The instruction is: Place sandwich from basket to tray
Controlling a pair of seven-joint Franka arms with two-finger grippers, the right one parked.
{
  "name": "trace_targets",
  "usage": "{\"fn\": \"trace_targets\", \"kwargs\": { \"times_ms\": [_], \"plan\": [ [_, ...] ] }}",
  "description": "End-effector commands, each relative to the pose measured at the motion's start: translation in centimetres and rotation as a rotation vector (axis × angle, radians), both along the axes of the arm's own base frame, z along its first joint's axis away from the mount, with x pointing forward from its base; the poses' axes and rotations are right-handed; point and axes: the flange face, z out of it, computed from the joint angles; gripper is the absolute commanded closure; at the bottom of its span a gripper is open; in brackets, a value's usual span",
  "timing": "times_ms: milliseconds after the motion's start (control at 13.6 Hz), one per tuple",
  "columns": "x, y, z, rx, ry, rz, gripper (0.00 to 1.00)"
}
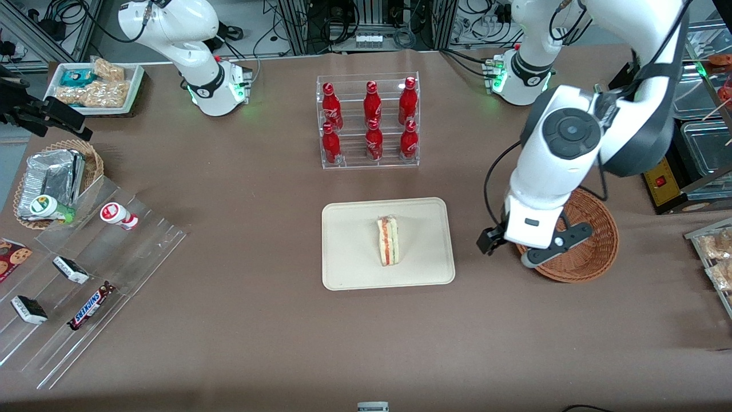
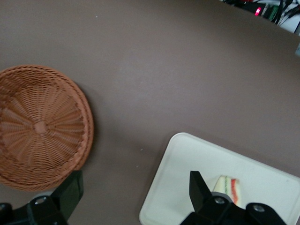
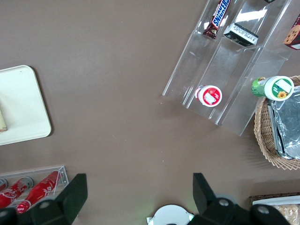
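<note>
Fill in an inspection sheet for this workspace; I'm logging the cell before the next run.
Surface: brown table cover, no spills seen.
Job's things: sandwich lies on the tray; basket holds nothing.
Clutter: rack of red bottles; acrylic stepped racks with snack bars and small pots; wicker basket of foil packets; dish of snacks.
Grippers: gripper open, above the table between basket and tray, fingers apart, holding nothing.
Cables: black cable loops beside the working arm.
Surroundings: equipment frames and wiring.
</note>
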Motion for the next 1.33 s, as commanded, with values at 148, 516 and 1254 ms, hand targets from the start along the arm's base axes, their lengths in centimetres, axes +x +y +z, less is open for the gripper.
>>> {"fn": "trace_targets", "kwargs": {
  "times_ms": [148, 516, 1254],
  "plan": [
    [-1.5, 8.8, 5.8, -0.046, 0.031, -0.177, 0.00],
    [-5.3, 16.9, 9.7, -0.077, 0.171, -0.470, 0.00],
    [-4.9, 21.9, 13.2, -0.093, 0.136, -0.452, 0.00]
  ]
}}
